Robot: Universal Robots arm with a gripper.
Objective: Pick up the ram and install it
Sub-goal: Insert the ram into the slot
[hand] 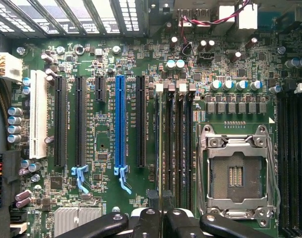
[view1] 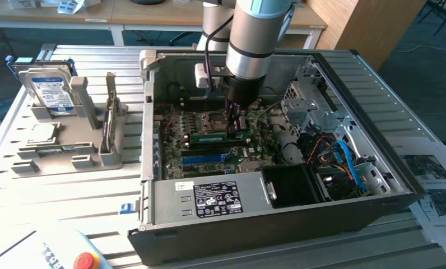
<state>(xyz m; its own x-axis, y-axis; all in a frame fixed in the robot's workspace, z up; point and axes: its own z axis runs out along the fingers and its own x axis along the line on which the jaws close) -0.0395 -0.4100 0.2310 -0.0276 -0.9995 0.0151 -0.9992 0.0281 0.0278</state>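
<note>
Inside the open computer case (view1: 283, 224), my gripper (view1: 234, 128) reaches down over the motherboard (view1: 200, 159). Its fingers are shut on the ram (view1: 208, 136), a long green stick lying along the memory slots beside the processor socket (hand: 237, 173). In the wrist view my gripper (hand: 160, 198) has its fingers pressed close together, and the ram (hand: 159, 148) runs away from them edge-on as a thin strip over the outermost slot. Whether the stick is fully seated in the slot I cannot tell.
On the exterior view's left, a grey holder (view1: 66, 151) carries a hard drive (view1: 50, 89), a square processor chip (view1: 43, 133) and a second green stick (view1: 111, 120). The power supply (view1: 215, 196), cables (view1: 343, 162) and drive cage (view1: 312, 101) crowd the case.
</note>
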